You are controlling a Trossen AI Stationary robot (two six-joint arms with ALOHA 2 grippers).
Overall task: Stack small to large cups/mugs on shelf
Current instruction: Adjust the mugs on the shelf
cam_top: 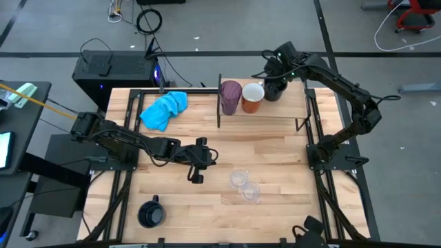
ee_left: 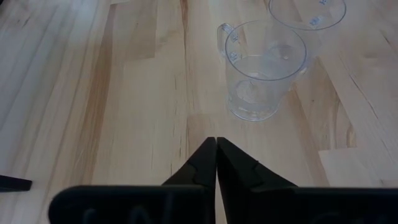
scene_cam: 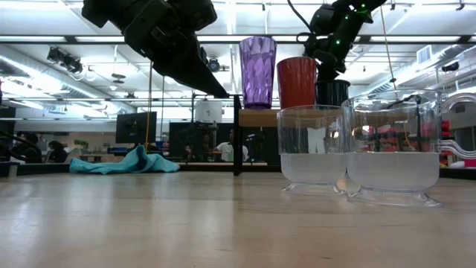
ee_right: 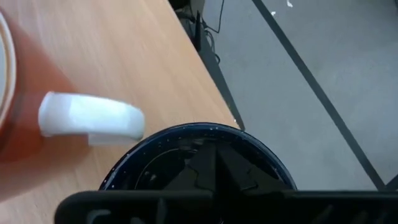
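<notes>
third mug going onto the shelf, clear cups next

two clear plastic cups (scene_cam: pixel 312 147) stand closest on the table (cam_top: pixel 275 148), touching side by side. on the shelf (cam_top: pixel 275 114) a purple tumbler (cam_top: pixel 230 97) and orange mug (cam_top: pixel 253 97) stand in a row; the right gripper (cam_top: pixel 275 81), fingers pinched together, sits inside the rim of a black mug (ee_right: pixel 196 158) beside them, apparently placing it. the left gripper (ee_left: pixel 216 163), closed and empty, hovers near the cups and must open before grasping. another black mug (cam_top: pixel 150 212) waits at the table's near edge.
</notes>
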